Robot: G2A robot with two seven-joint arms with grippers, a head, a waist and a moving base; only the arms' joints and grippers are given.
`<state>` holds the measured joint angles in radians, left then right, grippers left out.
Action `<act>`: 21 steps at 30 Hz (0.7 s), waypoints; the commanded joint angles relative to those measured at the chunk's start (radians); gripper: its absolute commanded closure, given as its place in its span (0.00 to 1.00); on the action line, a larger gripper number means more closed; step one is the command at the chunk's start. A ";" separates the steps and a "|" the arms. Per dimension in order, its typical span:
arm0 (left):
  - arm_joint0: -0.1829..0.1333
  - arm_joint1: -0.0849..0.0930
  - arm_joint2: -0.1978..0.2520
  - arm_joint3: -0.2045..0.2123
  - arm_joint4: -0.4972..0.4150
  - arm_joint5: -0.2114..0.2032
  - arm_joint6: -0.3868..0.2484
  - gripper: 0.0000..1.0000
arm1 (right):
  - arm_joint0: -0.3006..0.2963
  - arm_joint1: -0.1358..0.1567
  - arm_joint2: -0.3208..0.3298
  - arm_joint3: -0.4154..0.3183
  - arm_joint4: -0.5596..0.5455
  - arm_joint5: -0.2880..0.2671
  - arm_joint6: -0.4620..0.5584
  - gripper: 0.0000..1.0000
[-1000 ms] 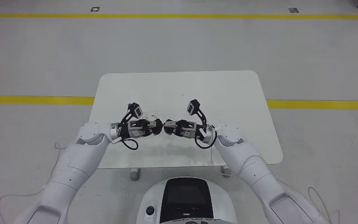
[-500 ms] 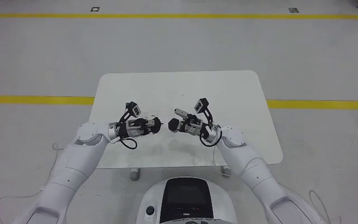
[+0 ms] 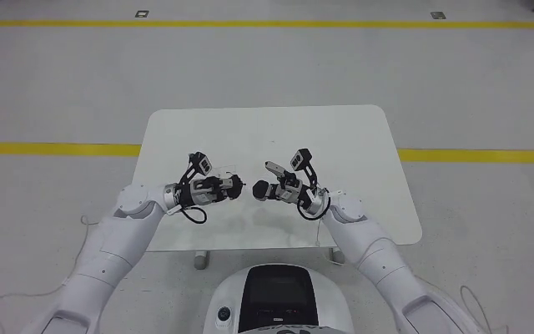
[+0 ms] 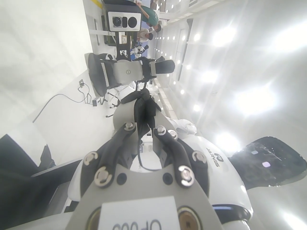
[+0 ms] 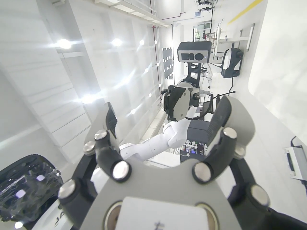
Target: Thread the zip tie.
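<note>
I am clenching my left tool (image 4: 143, 96) on the thin black plastic zip tie (image 4: 138, 142). Its dark pads are pressing flat together, and the narrow strip is running out from between them and curling back in a loop toward my wrist. My right tool (image 5: 166, 110) is standing released, its two fingers (image 5: 110, 117) spread wide apart and gripping nothing. I am holding both tools up over the near half of the white, round-cornered counter (image 3: 334, 134). Their tips are pointing toward each other, near but not touching, with a small gap showing between them in the top view. The zip tie is hanging clear of the counter, up in my left tool. How far its free end is reaching toward my right tool I cannot tell. Around the counter the pale grey floor (image 3: 467, 75) is spreading out, with a yellow line (image 3: 67, 149) crossing it on either side.
</note>
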<state>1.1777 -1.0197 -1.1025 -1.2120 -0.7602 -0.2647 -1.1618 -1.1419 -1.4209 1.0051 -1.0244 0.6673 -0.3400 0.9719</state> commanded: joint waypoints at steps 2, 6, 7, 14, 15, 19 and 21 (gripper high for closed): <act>-0.007 -0.008 -0.033 0.023 -0.012 -0.075 0.057 1.00 | 0.000 0.000 0.000 0.000 0.000 0.000 0.000 0.00; 0.004 -0.018 -0.146 0.010 0.036 -0.075 0.037 1.00 | 0.000 0.000 0.000 0.000 0.000 0.000 0.000 0.00; 0.016 -0.023 -0.184 -0.004 0.066 -0.075 0.023 1.00 | 0.000 0.000 0.000 0.000 0.000 0.000 0.000 0.00; 0.055 -0.066 -0.352 0.005 0.113 -0.075 -0.084 1.00 | 0.000 0.000 0.000 0.000 0.000 0.000 0.000 0.00; 0.051 -0.072 -0.372 0.014 0.116 -0.075 -0.101 1.00 | 0.000 0.000 0.000 0.000 0.000 0.000 0.000 0.00; 0.032 -0.097 -0.460 0.059 0.147 -0.075 -0.174 1.00 | 0.000 0.000 0.000 0.000 0.000 0.000 0.000 0.00; 0.020 -0.110 -0.507 0.083 0.168 -0.075 -0.211 1.00 | 0.000 0.000 0.000 0.000 0.000 0.000 0.000 0.00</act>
<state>1.2034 -1.1236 -1.5848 -1.1404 -0.6032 -0.3400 -1.3556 -1.1419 -1.4209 1.0051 -1.0244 0.6673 -0.3400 0.9719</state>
